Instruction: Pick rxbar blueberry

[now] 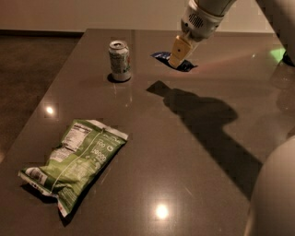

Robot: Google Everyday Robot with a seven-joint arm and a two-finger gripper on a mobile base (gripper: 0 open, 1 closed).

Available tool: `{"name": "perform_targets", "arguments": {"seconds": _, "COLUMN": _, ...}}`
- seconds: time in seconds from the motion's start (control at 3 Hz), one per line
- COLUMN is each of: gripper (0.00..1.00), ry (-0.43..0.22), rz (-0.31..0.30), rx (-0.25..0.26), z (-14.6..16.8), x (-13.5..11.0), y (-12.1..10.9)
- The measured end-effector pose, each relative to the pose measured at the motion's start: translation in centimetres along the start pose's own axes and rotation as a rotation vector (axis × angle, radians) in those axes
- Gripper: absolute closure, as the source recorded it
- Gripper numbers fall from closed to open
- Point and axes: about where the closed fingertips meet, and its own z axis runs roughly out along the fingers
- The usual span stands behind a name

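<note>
Chip bag (76, 163): green, lying flat at the lower left of the frame on the table (152, 133).
Soda can (120, 60): pale, upright, upper left of centre.
Rxbar blueberry (162, 57): dark blue, upper centre, right of the can, caught at the gripper's tip.
Gripper (176, 59): upper right of centre, pointing down, its tan fingers clamped on the bar.
Shadow (203, 115): cast on the table below the gripper, apart from it.

Probably robot test room, office-like: glossy dark table (184, 152) bearing green chip bag (76, 161) and soda can (120, 60), plain pale wall (115, 14); gripper (175, 61) above table's far side.
</note>
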Motion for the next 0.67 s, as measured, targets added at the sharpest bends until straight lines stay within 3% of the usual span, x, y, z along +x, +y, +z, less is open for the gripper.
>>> {"name": "perform_targets", "arguments": {"seconds": 0.33, "gripper": 1.0, "ry": -0.02, "rz": -0.043, "rx": -0.006, "z": -1.09, "x": -0.37, "y": 0.8}}
{"name": "perform_targets", "arguments": {"seconds": 0.67, "gripper": 1.0, "ry": -0.03, "rz": -0.044, "rx": 0.0, "z": -0.83, "x": -0.76, "y": 0.62}}
